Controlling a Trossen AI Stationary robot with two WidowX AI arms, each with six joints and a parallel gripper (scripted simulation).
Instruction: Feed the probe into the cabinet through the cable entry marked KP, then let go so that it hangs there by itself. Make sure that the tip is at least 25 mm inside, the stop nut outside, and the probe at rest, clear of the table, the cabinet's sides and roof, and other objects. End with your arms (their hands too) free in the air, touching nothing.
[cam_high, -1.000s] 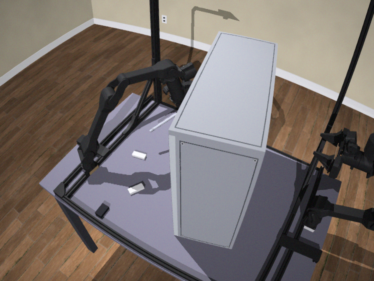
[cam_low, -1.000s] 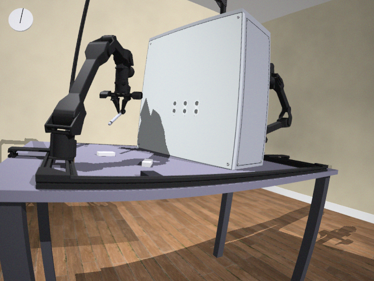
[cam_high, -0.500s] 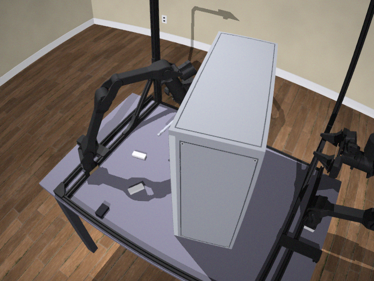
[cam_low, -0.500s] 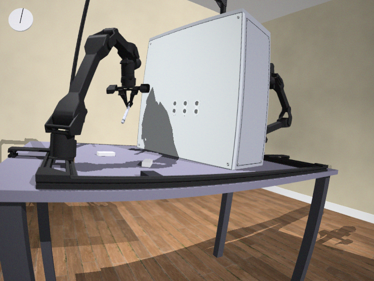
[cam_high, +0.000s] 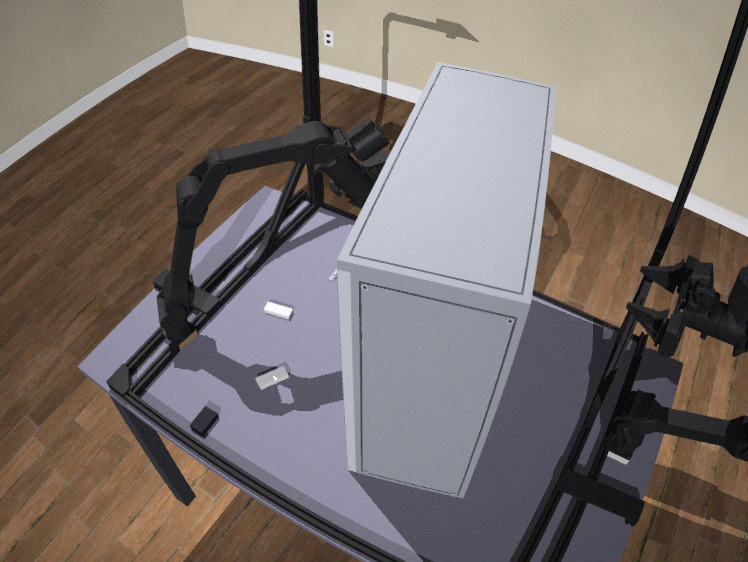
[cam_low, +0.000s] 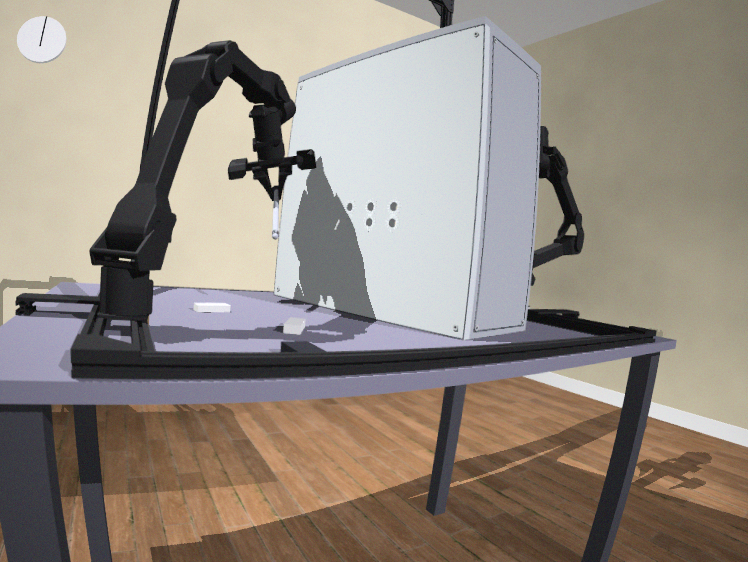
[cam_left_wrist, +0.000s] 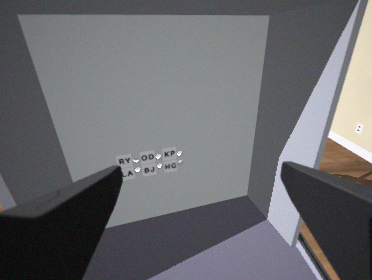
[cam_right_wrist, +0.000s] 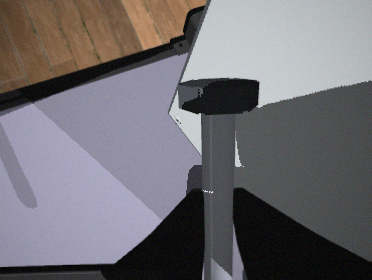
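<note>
Right gripper (cam_low: 275, 195) (cam_right_wrist: 219, 191) nearly shut, clamping the slim pale rod-shaped probe (cam_high: 333, 275) (cam_low: 275, 215) (cam_right_wrist: 219, 145). Probe's outside the big light-grey box-shaped cabinet (cam_high: 447, 181) (cam_low: 387, 145) (cam_left_wrist: 150, 75) (cam_right_wrist: 300, 40). Left gripper (cam_high: 636, 288) (cam_left_wrist: 202, 169) wide open, empty, at cabinet's open side.

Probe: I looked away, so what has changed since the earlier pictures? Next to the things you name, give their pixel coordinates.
The right arm (cam_high: 260, 158) (cam_low: 181, 108) rose towards the cabinet (cam_high: 447, 175) (cam_low: 393, 132) (cam_left_wrist: 160, 75) (cam_right_wrist: 280, 45), swinging the probe (cam_high: 333, 274) (cam_low: 275, 216) (cam_right_wrist: 218, 150) from slanting to nearly upright, its jaws shut on it throughout. The left arm (cam_high: 695, 421) (cam_low: 567, 205) and cabinet stayed put.
</note>
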